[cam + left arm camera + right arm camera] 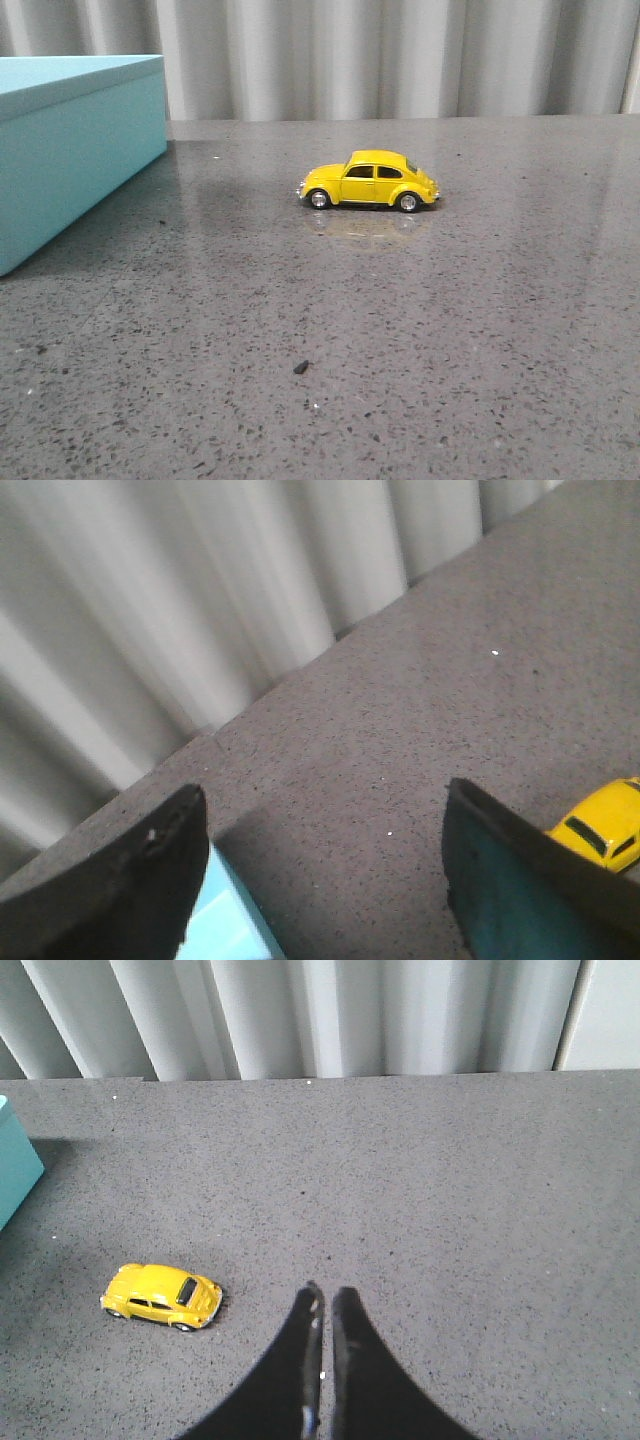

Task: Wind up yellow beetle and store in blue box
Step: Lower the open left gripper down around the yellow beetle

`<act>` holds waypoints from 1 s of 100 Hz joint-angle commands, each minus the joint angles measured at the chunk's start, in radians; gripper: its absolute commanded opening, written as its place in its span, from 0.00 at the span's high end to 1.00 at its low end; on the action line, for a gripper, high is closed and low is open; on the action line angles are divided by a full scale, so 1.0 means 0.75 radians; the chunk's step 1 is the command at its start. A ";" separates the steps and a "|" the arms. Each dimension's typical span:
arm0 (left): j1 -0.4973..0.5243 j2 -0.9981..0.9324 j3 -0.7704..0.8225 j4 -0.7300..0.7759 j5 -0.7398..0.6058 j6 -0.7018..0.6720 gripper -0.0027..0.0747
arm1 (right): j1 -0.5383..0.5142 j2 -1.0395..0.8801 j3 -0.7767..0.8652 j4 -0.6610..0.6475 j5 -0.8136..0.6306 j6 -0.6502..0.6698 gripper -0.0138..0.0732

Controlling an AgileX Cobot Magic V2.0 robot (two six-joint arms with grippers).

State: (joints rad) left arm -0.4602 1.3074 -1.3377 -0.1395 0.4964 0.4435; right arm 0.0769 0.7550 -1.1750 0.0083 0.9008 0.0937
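Note:
The yellow beetle (368, 181) stands on its wheels near the middle of the grey table, side-on, nose to the left. It also shows in the right wrist view (161, 1297) and partly in the left wrist view (602, 824). The blue box (70, 140) stands at the far left with its lid on; a corner shows in the left wrist view (225, 920) and an edge in the right wrist view (15, 1165). My left gripper (325, 830) is open and empty, above the box's corner. My right gripper (327, 1295) is shut and empty, to the right of the beetle. Neither gripper shows in the front view.
The speckled grey table (420, 330) ends at a pleated grey curtain (400, 55) along the back. A small dark speck (300, 367) lies on the table in front of the beetle.

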 commanded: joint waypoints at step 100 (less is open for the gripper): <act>-0.211 0.468 -0.226 -0.300 0.236 0.907 0.37 | 0.001 -0.110 0.023 -0.021 -0.038 -0.013 0.91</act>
State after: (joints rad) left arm -0.5988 1.6740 -1.4618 -0.3308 0.7217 1.0970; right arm 0.0769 0.6733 -1.1367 0.0083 0.9320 0.0937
